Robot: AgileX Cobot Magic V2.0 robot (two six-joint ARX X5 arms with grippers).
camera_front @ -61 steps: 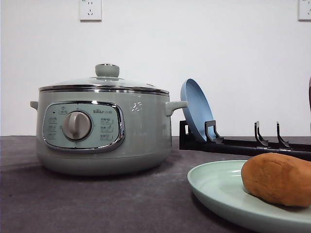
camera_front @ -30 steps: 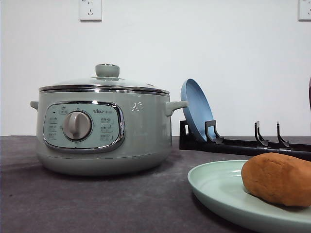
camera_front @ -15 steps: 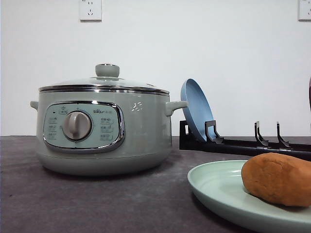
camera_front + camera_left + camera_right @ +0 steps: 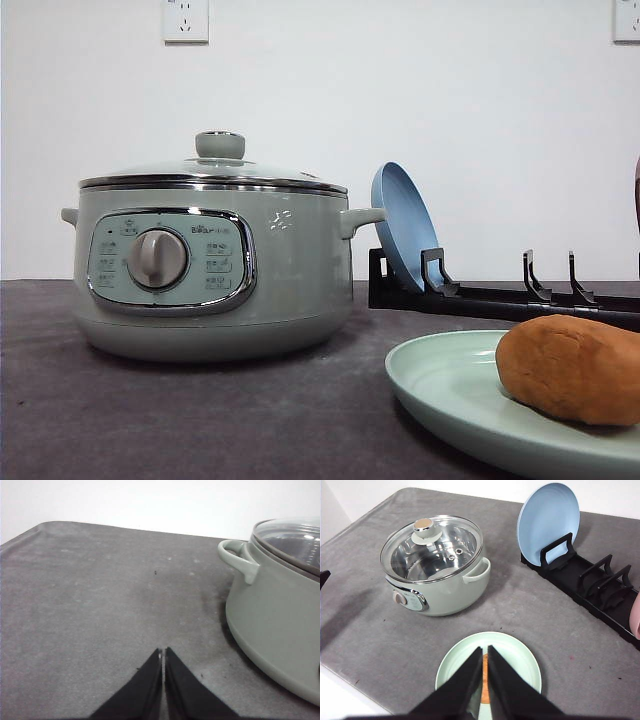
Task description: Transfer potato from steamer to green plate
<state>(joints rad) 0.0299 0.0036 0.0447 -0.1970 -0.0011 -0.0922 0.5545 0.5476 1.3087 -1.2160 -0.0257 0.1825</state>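
Right wrist view gives me my right gripper point(image 4: 484, 652) with its two black fingers pressed together, nothing between them, hanging high above the wide, shallow, pale mint-green plate point(image 4: 520, 656). Through the slit between the fingers I catch a sliver of the smooth, oblong orange-brown potato point(image 4: 484, 677), directly beneath the fingertips on that plate; from the front it lies on the plate point(image 4: 450, 385) with the potato point(image 4: 570, 368) resting near the middle. My left gripper point(image 4: 163, 652) is likewise closed and empty, low over the grey table mat point(image 4: 100, 605), just beside the large round sage-green steamer point(image 4: 272, 620) and near its side handle. The steamer's glass lid point(image 4: 432, 545) sits in place and the pot beneath looks bare, so I judge the transfer done. The risks I see from here are my own: dropping the right arm straight down would press shut fingers onto the potato and could roll it over the shallow rim; swinging the left arm toward the pot could clip the handle and shove it. Beyond the plate, the round blue plate point(image 4: 548, 522) leans upright in the black rack point(image 4: 590, 587), and a wide sweep could tip it.
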